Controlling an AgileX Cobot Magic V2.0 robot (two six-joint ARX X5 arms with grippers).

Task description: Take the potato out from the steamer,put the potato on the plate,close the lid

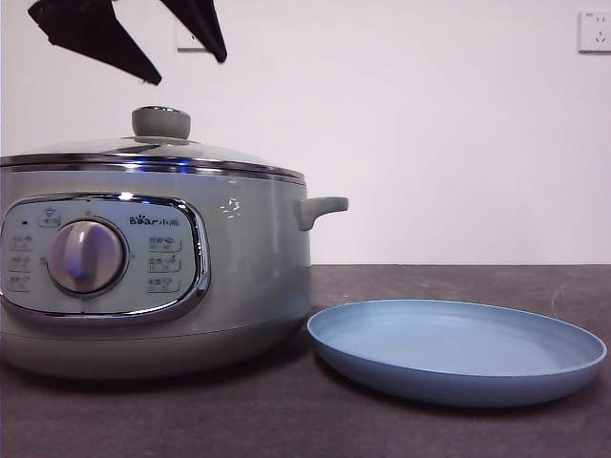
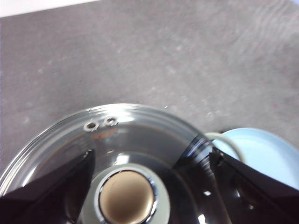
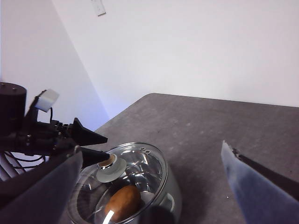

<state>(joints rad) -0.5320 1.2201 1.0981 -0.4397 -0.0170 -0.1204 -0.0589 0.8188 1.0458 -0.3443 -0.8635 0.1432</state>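
Observation:
The sage-green steamer point(image 1: 153, 277) stands at the left of the table with the glass lid point(image 1: 153, 153) on it. My left gripper point(image 1: 189, 69) hangs open just above the lid's green knob point(image 1: 160, 122). In the left wrist view the knob point(image 2: 127, 198) lies between the spread jaws, and the gripper point(image 2: 152, 154) touches nothing. The brown potato point(image 3: 122, 203) shows through the lid point(image 3: 140, 172) inside the pot. The light-blue plate point(image 1: 456, 348) lies empty to the right of the steamer. My right gripper point(image 3: 152, 150) is open and empty, high above the table.
The steamer's side handle point(image 1: 323, 207) points toward the plate. The plate's edge point(image 2: 261, 154) sits close beside the pot. The dark grey table point(image 1: 458, 281) runs back to a white wall with a socket point(image 1: 594, 31).

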